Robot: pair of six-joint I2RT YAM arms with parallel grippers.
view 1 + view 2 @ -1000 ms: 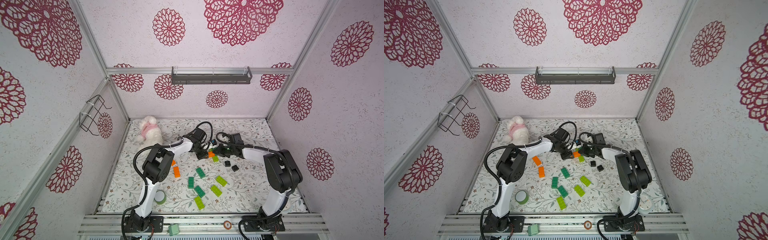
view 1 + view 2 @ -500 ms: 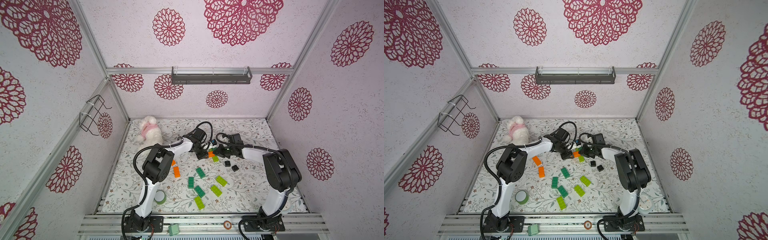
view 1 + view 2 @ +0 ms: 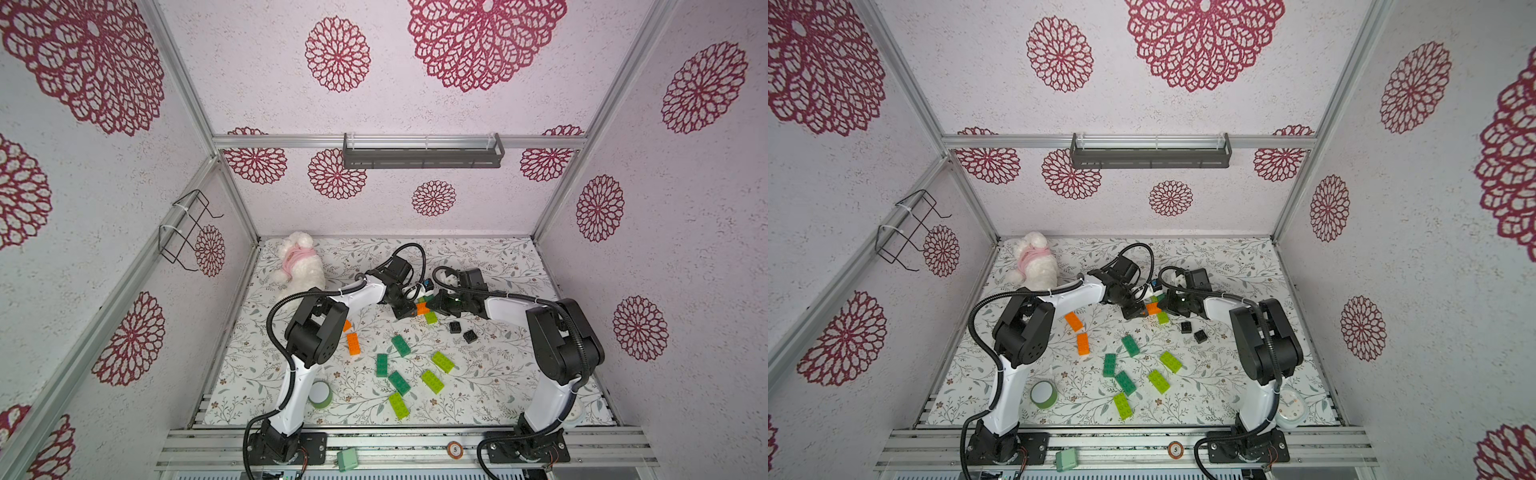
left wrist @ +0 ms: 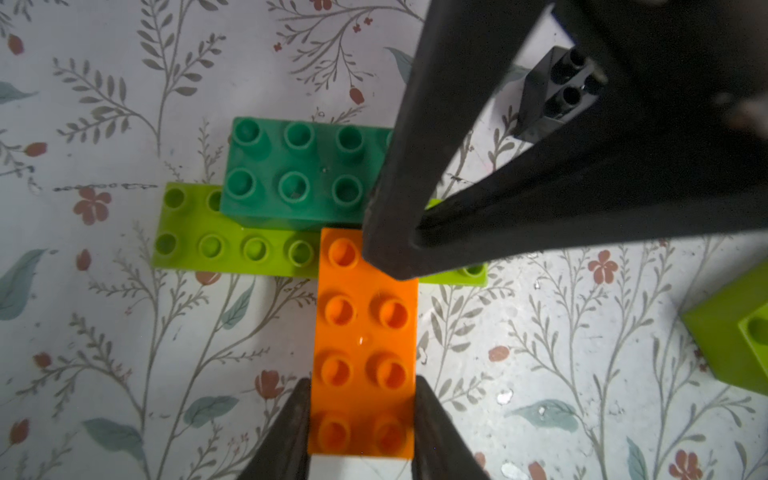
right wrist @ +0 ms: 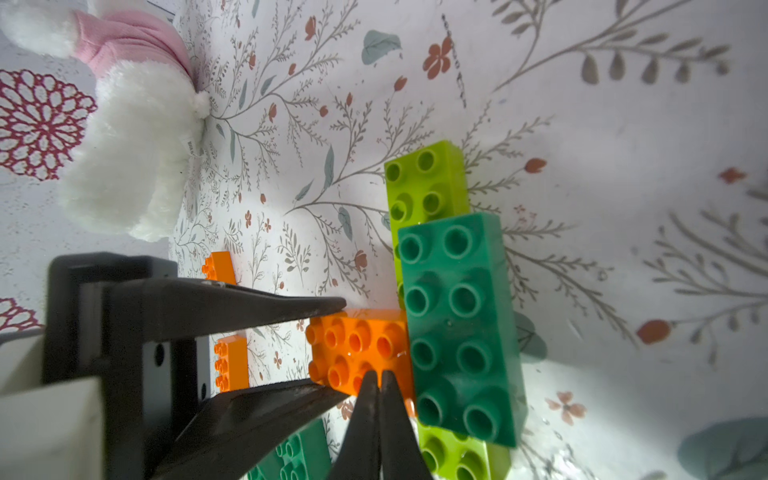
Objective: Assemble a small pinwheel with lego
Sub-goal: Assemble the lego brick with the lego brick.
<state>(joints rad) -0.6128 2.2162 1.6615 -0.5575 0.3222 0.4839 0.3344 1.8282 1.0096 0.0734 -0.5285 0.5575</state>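
A small lego build lies mid-table: a dark green brick (image 4: 299, 174) is stacked on lime green lego (image 4: 232, 245), and an orange brick (image 4: 365, 340) juts out crosswise from them. My left gripper (image 4: 362, 380) is opening around the orange brick's free end, one finger on each long side. My right gripper (image 5: 379, 374) is shut, its tips resting on the studs of the orange brick (image 5: 357, 345) beside the dark green brick (image 5: 457, 324). In both top views the two grippers meet over the orange brick (image 3: 422, 308) (image 3: 1152, 308).
Loose lego lies nearer the front: two black squares (image 3: 455, 327), two orange bricks (image 3: 353, 344), dark green bricks (image 3: 400, 345) and lime bricks (image 3: 443, 361). A green tape roll (image 3: 320, 394) sits front left. A white plush toy (image 3: 297, 266) is at the back left.
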